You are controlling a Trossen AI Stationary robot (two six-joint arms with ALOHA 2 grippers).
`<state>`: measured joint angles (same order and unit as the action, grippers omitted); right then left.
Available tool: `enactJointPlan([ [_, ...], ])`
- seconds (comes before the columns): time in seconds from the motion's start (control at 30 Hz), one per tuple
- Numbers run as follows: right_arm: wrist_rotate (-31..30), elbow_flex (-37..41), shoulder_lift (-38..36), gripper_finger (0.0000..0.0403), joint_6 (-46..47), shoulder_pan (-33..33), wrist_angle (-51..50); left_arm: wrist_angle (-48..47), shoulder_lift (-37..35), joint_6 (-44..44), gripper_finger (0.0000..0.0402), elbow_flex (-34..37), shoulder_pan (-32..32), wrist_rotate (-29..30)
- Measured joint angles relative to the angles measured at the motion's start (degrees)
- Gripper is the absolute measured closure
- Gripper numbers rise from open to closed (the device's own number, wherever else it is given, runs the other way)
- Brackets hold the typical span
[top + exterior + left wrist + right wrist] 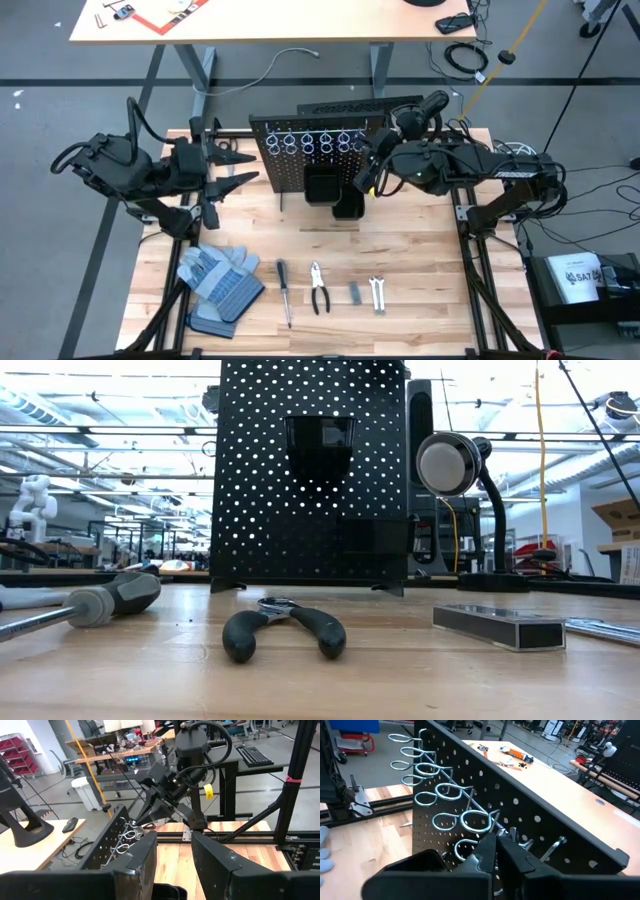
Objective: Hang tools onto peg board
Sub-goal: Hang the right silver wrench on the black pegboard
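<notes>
The right claw (367, 183), clenched on a silver ring holder, sits at the upright black perforated peg board (300, 165) at frame centre, apparently steadying it. The left claw (243, 168) waits part-open, holding nothing. Tools (318, 288) lie low on the wooden surface (420, 250), unhung.

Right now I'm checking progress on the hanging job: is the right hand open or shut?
Shut. In the right wrist view the right hand has its two fingers pressed together on one of the peg board's silver ring holders.
</notes>
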<state>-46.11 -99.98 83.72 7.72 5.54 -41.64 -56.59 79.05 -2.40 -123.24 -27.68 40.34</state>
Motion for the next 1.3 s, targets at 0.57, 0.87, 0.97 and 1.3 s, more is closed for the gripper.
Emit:
enactJointPlan([
  [0.57, -0.39, 0.04, 0.0, 0.0403, -4.05, -0.22, 8.75, -0.03, 0.0, 0.19, 0.0269, 0.0, 0.0, -0.86],
  [0.87, -0.37, 0.04, -1.06, 0.0403, -6.31, -0.2, 12.72, -0.05, 0.02, 0.2, 0.0269, 0.0, 0.0, -0.87],
  [0.97, -0.24, 0.04, -1.56, 0.0403, -6.9, -0.2, 14.29, -0.07, 0.01, 0.19, 0.0269, 0.0, 0.0, -0.87],
  [1.3, -0.28, 0.04, -1.68, 0.0403, -4.9, -0.18, 15.98, -0.05, 0.02, 0.19, 0.0269, 0.0, 0.0, -0.88],
])
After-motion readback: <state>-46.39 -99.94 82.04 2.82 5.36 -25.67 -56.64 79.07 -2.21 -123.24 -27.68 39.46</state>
